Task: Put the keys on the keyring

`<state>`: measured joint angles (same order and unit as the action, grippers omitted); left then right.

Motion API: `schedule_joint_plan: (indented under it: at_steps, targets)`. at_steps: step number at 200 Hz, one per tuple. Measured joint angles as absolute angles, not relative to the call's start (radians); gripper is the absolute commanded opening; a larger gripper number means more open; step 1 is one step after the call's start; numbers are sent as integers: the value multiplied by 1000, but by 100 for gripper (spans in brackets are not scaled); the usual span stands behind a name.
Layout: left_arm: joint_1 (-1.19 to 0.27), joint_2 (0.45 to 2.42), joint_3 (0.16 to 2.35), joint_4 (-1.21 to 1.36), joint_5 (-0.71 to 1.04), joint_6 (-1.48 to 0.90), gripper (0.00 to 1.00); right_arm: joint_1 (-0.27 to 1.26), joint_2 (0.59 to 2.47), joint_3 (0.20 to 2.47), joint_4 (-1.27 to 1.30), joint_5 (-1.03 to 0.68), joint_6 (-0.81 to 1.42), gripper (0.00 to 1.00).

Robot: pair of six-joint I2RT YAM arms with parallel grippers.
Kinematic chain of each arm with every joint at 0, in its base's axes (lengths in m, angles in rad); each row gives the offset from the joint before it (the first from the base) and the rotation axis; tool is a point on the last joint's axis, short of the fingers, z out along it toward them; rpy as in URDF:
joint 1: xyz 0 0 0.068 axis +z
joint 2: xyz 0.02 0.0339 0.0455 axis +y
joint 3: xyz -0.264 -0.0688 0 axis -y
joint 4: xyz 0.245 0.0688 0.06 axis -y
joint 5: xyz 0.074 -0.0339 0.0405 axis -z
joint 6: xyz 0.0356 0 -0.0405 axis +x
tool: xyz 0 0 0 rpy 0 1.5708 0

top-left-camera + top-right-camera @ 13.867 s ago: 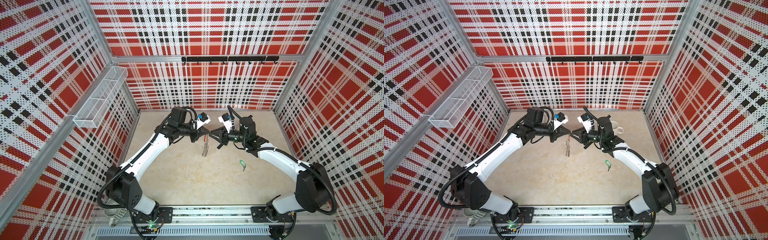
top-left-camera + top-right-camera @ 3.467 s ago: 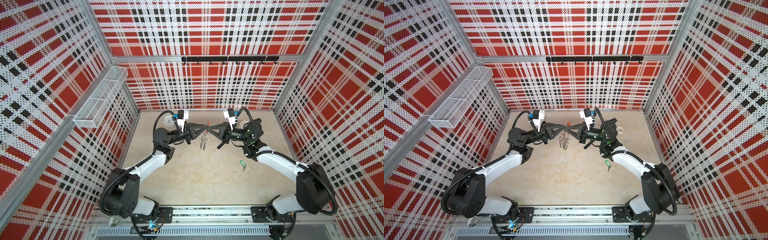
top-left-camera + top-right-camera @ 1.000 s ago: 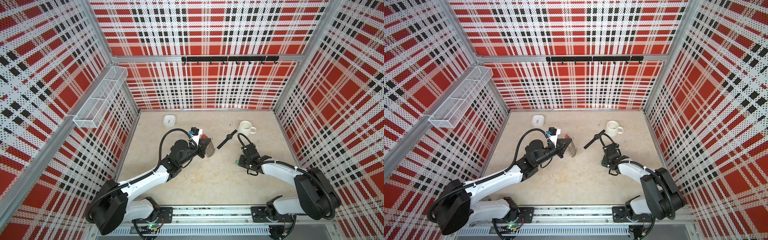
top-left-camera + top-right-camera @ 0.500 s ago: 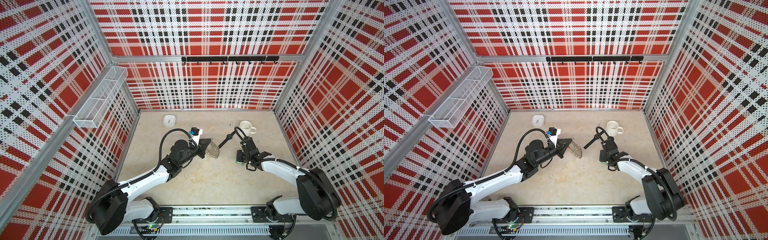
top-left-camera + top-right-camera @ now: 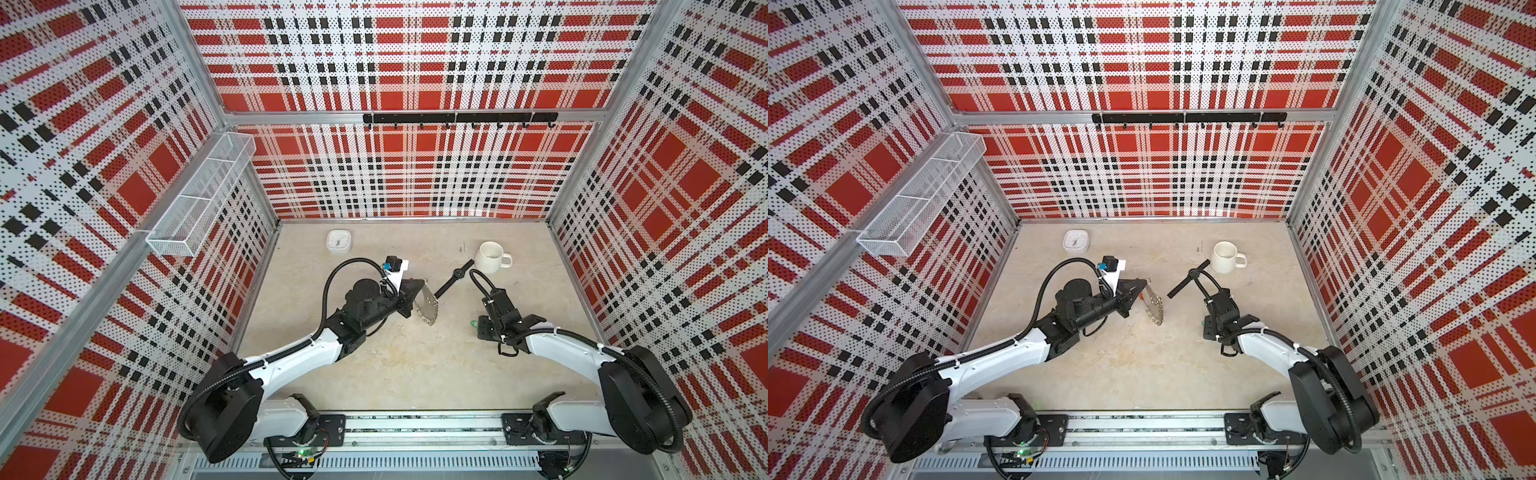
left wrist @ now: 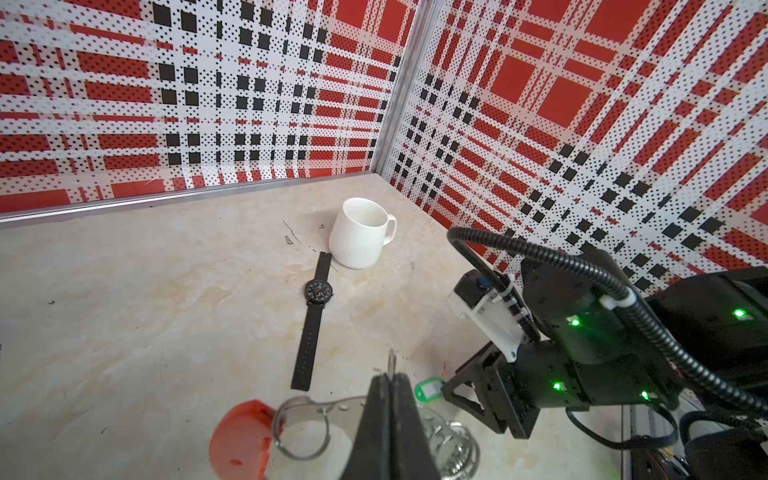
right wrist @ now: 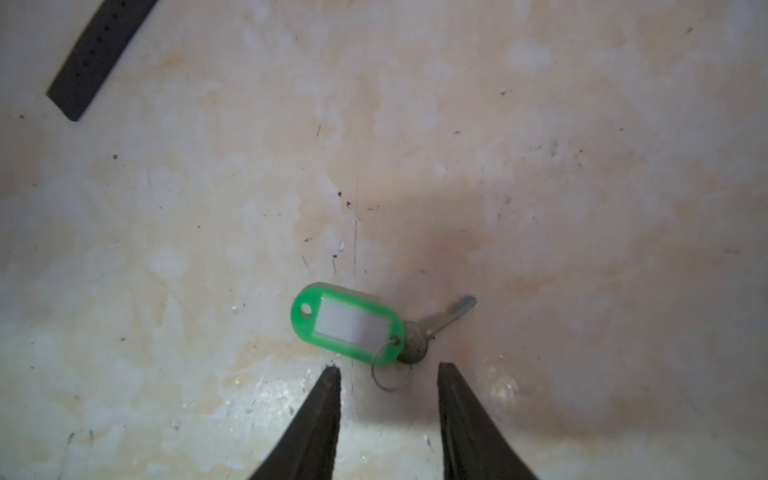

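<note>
One small dark metal key on a green plastic tag [image 7: 347,324] lies flat on the table [image 7: 540,124], right gripper [image 7: 388,366] just over it, jaws parted, empty. One large grey keyring, red section [image 5: 428,309], sits pinched in the closed left gripper [image 6: 390,378], cropped in its wrist view. Earlier both grippers held it.

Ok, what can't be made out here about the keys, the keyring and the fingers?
keyring: left wrist view, lower part cut off by the edge, middle hidden behind the left gripper.
keys: in both top views, only a green sliver; the right arm's wrist covers the rest.
right gripper: fingers hidden under its wrist in both top views; only the right wrist view shows them.
</note>
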<state>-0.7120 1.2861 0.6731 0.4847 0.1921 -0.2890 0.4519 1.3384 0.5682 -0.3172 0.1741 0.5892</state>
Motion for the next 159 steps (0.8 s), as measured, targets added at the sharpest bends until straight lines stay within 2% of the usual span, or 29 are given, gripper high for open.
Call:
schedule_joint_plan:
  at_steps: [28, 51, 85, 159]
  targets:
    - [-712, 1286, 674, 485, 198, -290, 0, 455, 1375, 573, -310, 175, 584, 35]
    - [-712, 1286, 674, 485, 198, -290, 0, 456, 1385, 576, -299, 181, 580, 19]
    - [-712, 1289, 678, 485, 199, -290, 0, 456, 1384, 577, -300, 183, 575, 2]
    - [-713, 1307, 692, 486, 206, -291, 0, 456, 1341, 604, -320, 165, 571, 0]
